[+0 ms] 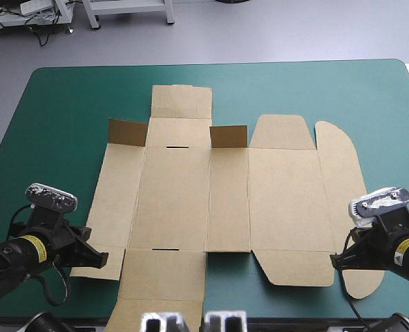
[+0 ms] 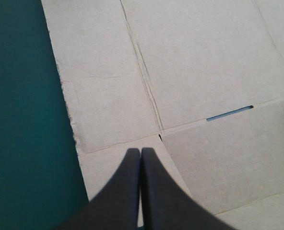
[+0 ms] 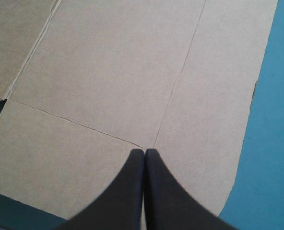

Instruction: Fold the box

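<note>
Brown board, the box lies nearly flat mid-table, two far flaps raised, on the teal-green cover. Left gripper and right gripper, fingers pressed together, hang over its near corners; they should part before catching an edge

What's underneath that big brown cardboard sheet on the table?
The box lies spread out on the teal-green cover, which shows all around it. Whatever is directly beneath the board is covered, so nothing else can be seen there.
</note>
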### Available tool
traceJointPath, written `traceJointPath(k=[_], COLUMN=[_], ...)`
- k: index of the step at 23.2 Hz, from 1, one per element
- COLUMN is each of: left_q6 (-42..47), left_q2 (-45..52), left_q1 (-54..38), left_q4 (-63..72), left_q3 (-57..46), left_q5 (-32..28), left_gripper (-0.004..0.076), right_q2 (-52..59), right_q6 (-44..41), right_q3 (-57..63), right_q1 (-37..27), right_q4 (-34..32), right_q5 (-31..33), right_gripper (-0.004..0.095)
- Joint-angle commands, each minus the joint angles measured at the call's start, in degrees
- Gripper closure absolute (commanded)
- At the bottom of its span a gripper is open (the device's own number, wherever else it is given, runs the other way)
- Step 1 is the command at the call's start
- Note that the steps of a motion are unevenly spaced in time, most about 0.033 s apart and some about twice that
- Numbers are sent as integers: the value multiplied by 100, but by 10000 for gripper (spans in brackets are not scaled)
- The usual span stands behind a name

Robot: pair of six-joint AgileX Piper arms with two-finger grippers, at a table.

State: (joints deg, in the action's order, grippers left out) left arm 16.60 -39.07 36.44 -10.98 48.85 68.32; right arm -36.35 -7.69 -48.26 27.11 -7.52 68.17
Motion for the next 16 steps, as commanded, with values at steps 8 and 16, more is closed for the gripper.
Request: traceJointPath(k=[8,16], left_q6=[56,89], left_q2=[-19,-19], left_q1=[38,38], left_q4=[-63,-3], left_q3=[134,134], left_q5=[-267,-267], left_gripper=[733,732], right_q2=[-5,-5], right_q6=[28,12], right_q3=[-144,-144], right_q1=[-21,-21], right_q4=[-57,-57], right_q5=[-229,-229], right_gripper=[927,926])
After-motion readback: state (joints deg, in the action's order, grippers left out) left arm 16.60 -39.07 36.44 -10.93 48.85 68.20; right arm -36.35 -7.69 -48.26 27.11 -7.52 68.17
